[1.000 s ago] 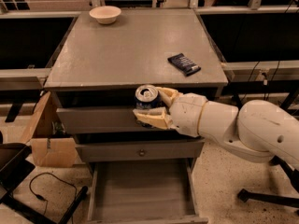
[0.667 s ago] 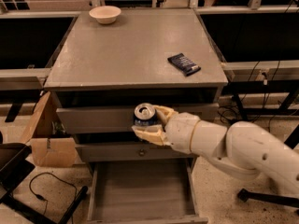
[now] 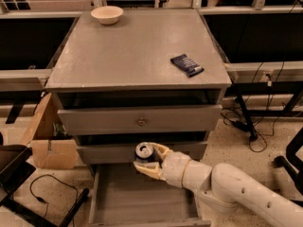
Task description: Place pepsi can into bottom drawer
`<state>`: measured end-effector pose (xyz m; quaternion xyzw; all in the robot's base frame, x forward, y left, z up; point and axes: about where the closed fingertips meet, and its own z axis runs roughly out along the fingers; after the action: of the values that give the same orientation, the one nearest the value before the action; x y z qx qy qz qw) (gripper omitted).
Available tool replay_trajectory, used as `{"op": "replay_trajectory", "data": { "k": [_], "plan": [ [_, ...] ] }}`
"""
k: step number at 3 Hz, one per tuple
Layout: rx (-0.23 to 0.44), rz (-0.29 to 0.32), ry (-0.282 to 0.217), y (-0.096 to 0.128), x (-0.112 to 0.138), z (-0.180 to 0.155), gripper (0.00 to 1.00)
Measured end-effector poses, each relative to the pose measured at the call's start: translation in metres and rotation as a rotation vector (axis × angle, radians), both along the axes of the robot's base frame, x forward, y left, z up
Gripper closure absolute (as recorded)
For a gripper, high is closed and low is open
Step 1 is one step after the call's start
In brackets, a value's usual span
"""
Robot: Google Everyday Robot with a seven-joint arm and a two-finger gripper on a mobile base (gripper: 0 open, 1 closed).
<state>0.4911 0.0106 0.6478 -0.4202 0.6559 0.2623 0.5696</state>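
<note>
Fingers (image 3: 147,170) clamped round pepsi can (image 3: 144,151), held above back of open bottom drawer (image 3: 137,197).

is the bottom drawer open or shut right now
Open. The bottom drawer is pulled out, its flat floor showing; the gripper holds the pepsi can above its rear part.

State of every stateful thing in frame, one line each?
Dark-blue pepsi can, silver top: held top-up, not yet in drawer.
Beige two-finger gripper: shut on pepsi can, low at the grey cabinet front.
Wide grey bottom drawer: pulled open.
Grey upper drawer with brass knob: shut.
Cream bowl: upright.
Dark-blue snack packet: lying flat.
</note>
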Motion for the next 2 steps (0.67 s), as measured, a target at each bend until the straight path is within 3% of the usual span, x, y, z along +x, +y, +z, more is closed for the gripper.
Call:
{"op": "replay_trajectory", "data": {
  "k": [1, 2],
  "plan": [
    [0.016, 0.008, 0.038, -0.001, 0.009, -0.073, 1.00],
    [0.045, 0.000, 0.184, -0.005, 0.016, -0.112, 1.00]
  ]
}}
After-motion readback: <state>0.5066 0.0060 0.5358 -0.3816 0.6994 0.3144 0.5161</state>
